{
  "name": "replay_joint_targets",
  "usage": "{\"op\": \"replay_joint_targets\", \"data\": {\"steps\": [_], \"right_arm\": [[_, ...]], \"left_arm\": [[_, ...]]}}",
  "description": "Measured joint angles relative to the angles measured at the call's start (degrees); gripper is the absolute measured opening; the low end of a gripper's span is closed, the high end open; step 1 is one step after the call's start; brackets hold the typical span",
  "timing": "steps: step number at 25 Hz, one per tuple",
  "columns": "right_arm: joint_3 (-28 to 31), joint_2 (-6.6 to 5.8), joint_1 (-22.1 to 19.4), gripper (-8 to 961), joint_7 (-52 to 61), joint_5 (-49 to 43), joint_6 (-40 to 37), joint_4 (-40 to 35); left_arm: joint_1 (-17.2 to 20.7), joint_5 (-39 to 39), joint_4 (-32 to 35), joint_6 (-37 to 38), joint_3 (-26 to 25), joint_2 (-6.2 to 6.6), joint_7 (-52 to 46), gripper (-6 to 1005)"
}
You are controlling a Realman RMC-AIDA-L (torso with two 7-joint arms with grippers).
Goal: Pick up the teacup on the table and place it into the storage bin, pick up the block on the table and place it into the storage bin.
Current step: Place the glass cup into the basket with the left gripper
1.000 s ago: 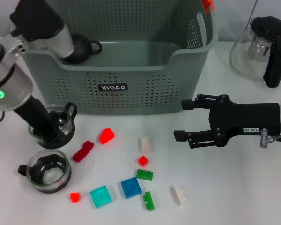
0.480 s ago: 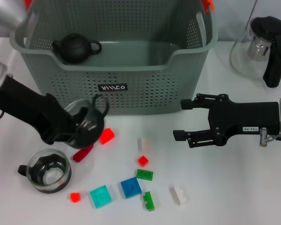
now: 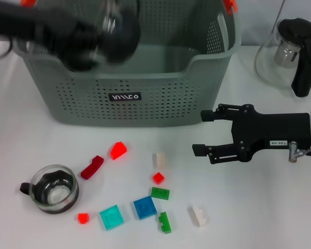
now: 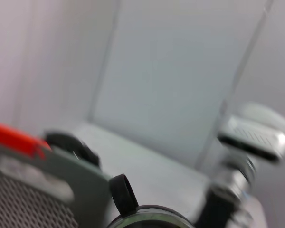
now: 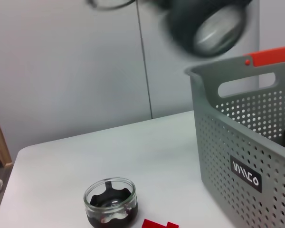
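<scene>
Left end effector (image 3: 96,44) blurred, above rear left part of storage bin (image 3: 145,106), carrying glass teacup (image 3: 119,26); finger state could not be told. Second teacup (image 3: 53,188) stood on worktop (image 3: 269,207), front left. Coloured blocks lay scattered in front of bin, among them red block (image 3: 118,150) and blue block (image 3: 144,207). Right end effector (image 3: 203,132) hovered over worktop, right of blocks, fingers apart, gripping nothing.

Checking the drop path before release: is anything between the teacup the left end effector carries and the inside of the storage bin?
Nothing visible blocks it. The left end effector holds the teacup above the storage bin, whose top is open. What lies directly beneath the cup is hidden.
</scene>
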Motion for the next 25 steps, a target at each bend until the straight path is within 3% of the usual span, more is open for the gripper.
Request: {"op": "replay_joint_targets", "data": {"steps": [4, 7, 12, 15, 18, 23, 25], "right_arm": [[-0.17, 0.00, 0.04, 912, 0.01, 0.01, -0.34, -0.17], [-0.02, 0.00, 0.04, 912, 0.01, 0.00, -1.12, -0.33], [0.16, 0.00, -0.22, 913, 0.01, 0.26, -1.72, -0.46], [0.17, 0.05, -0.34, 914, 0.01, 0.34, -1.72, -0.52], [0.17, 0.09, -0.44, 914, 0.01, 0.36, -1.72, -0.52], [0.17, 0.18, -0.57, 912, 0.01, 0.31, -1.70, -0.36], [0.17, 0.18, -0.58, 912, 0.01, 0.23, -1.53, -0.16]], "left_arm": [[-3.26, -0.16, -0.74, -8.84, -0.82, -0.20, -2.75, 36], [-5.51, 2.10, -0.73, -15.52, 3.58, 0.61, -6.10, 36], [-11.81, 13.73, -5.30, -27.26, 15.05, 3.28, -14.68, 36], [-15.81, 20.65, -9.21, -30.07, 17.21, 3.28, -16.02, 36], [-19.64, 29.95, -13.05, -34.26, 19.64, 1.75, -17.80, 37], [-23.07, 45.11, -18.31, -44.73, 24.88, -3.51, -20.80, 37], [-23.94, 47.61, -20.83, -48.33, 26.23, -4.96, -20.88, 37]]}}
